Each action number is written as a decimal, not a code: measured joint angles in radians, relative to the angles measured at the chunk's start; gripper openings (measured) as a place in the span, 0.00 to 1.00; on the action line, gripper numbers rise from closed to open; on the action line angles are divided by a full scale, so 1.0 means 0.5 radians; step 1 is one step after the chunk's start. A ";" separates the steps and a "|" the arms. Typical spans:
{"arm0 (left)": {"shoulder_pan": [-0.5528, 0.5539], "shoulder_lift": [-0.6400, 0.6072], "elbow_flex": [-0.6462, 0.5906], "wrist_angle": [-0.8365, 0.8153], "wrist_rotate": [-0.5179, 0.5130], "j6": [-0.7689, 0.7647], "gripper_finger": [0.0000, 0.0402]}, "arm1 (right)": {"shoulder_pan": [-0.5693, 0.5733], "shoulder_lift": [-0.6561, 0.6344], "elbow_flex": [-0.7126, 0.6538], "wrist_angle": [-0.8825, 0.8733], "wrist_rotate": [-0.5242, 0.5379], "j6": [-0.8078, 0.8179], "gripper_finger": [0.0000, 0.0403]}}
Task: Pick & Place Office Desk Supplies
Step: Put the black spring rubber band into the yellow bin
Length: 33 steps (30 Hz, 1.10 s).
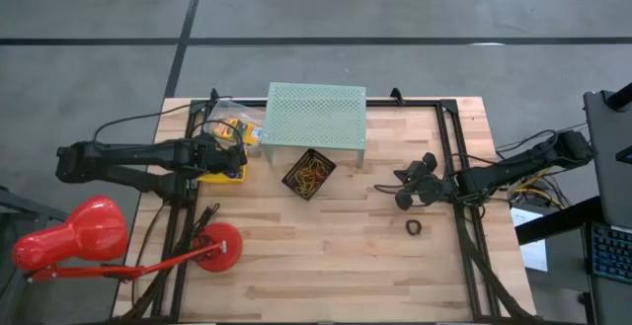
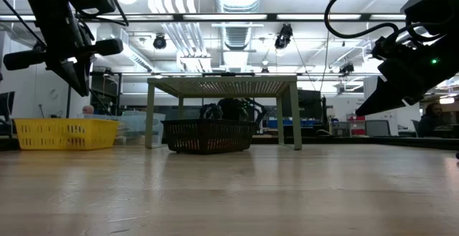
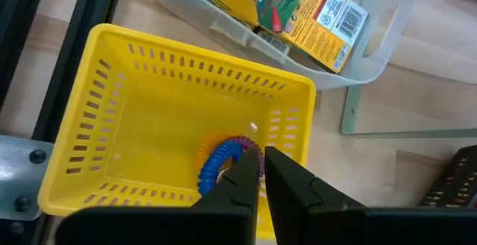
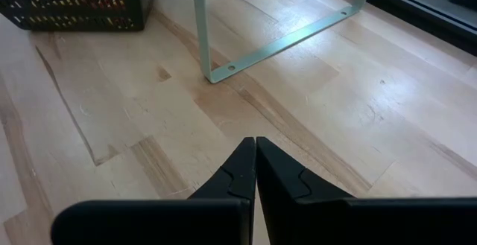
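Observation:
My left gripper (image 1: 225, 159) (image 3: 262, 172) hangs over the yellow basket (image 3: 112, 126) at the table's far left. It is shut on a small blue ring roll (image 3: 216, 167) with purple and orange bits. Behind the basket, a clear tub (image 3: 373, 59) holds yellow-orange printed boxes (image 3: 313, 10). A black basket (image 1: 308, 174) of coloured rubber bands stands on the table in front of the mint-green stand (image 1: 316, 116). A small black ring (image 1: 414, 228) lies flat on the table at the right. My right gripper (image 1: 400, 189) (image 4: 255, 152) hovers shut above bare wood, with nothing in it. My left gripper has the blue ring roll at its fingertips (image 3: 244, 163), coming from above and slanting down. One finger covers the place of contact, so the part held does not show. The roll (image 3: 209, 174) sticks out beside that finger, over the inside of the yellow basket.
A red desk lamp (image 1: 74, 238) stands with its round base (image 1: 217, 248) at the near left. The stand's thin legs (image 4: 201, 29) rise beside the black basket. Dark frame rails (image 1: 456, 167) run along both table sides. Bare wood (image 1: 326, 266) fills the near middle.

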 joint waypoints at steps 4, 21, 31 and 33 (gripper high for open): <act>0.000 0.000 0.000 0.011 0.006 0.001 0.07 | 0.001 0.000 0.000 0.000 0.000 0.000 0.02; -0.042 0.012 0.076 0.688 0.001 0.685 0.32 | 0.000 -0.001 0.000 0.000 0.000 0.000 0.02; -0.244 0.146 0.075 1.569 -0.072 1.667 0.49 | 0.001 -0.001 0.000 0.000 0.000 0.000 0.02; -0.363 0.179 0.075 1.827 -0.166 1.926 0.50 | 0.000 -0.001 0.000 0.000 0.000 0.000 0.02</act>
